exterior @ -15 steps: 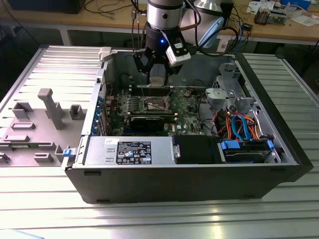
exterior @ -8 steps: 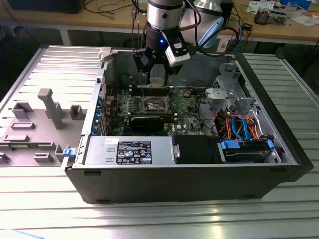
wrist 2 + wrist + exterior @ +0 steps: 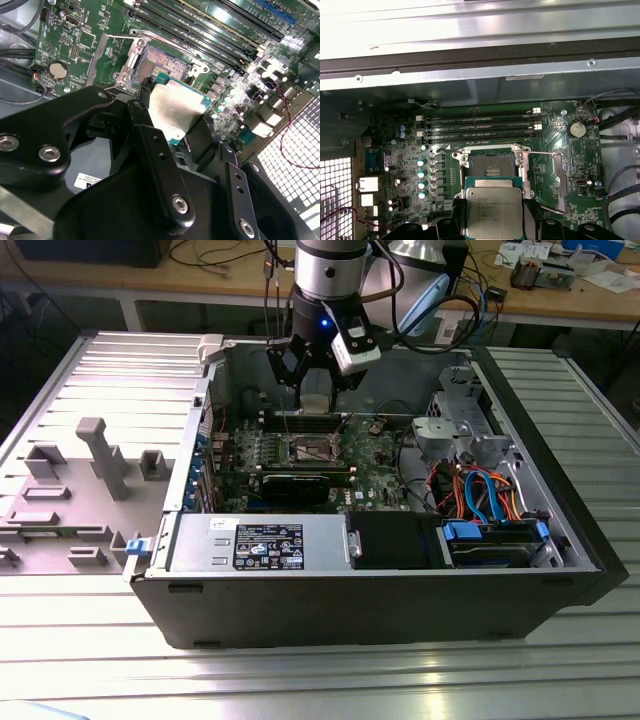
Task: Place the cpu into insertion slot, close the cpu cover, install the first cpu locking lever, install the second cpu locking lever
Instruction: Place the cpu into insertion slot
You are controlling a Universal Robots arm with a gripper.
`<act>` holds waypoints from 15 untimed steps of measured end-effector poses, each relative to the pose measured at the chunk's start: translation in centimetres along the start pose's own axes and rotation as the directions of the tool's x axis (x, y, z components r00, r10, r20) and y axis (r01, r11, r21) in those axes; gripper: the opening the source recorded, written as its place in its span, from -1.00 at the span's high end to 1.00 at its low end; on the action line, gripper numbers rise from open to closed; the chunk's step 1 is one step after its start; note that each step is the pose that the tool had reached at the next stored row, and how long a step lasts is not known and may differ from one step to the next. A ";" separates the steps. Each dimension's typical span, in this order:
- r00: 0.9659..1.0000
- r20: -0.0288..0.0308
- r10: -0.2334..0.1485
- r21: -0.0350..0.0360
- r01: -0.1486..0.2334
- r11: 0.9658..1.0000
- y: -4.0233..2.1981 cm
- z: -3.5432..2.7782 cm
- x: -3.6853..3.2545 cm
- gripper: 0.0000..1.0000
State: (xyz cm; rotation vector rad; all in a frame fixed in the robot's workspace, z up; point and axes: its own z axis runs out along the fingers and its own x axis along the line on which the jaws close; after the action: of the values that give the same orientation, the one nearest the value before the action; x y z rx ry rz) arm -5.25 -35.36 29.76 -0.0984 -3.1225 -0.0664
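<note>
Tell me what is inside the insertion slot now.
The insertion slot shows its bare contact field, no chip in it. The cpu, held in the jaws, hides one edge of it in the first wrist view.

I can read nothing for certain from my station. The cpu (image 3: 494,212) has several lines of fine etched print on its metal top in the first wrist view, too small for me to make out. In the exterior view the power supply (image 3: 325,540) wears a black label (image 3: 268,546) with white print and marks. A white sticker (image 3: 222,525) sits just beside it, toward the exterior view's left; neither is legible. The green circuit board (image 3: 570,150) (image 3: 85,42) shows tiny white lettering by its parts in both wrist views, all unreadable. In the second wrist view a white label (image 3: 89,180) with dark print is partly hidden.
</note>
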 end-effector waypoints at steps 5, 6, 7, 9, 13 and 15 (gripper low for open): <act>1.000 0.000 0.005 0.000 -0.005 1.000 0.00 0.01 0.00 -0.09; 1.000 0.000 0.006 0.000 -0.006 1.000 0.00 0.02 0.00 -0.09; 1.000 0.000 0.007 0.000 -0.007 1.000 0.00 0.02 0.00 -0.09; 1.000 0.000 0.008 0.000 -0.008 1.000 0.00 0.02 0.00 -0.09; 1.000 0.000 0.010 0.000 -0.010 1.000 0.00 0.02 0.00 -0.09; 1.000 0.001 0.012 0.000 -0.012 1.000 0.00 0.03 0.00 -0.09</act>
State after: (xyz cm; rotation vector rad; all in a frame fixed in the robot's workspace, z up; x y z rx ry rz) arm -5.25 -35.36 29.73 -0.1170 -3.1221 -0.0667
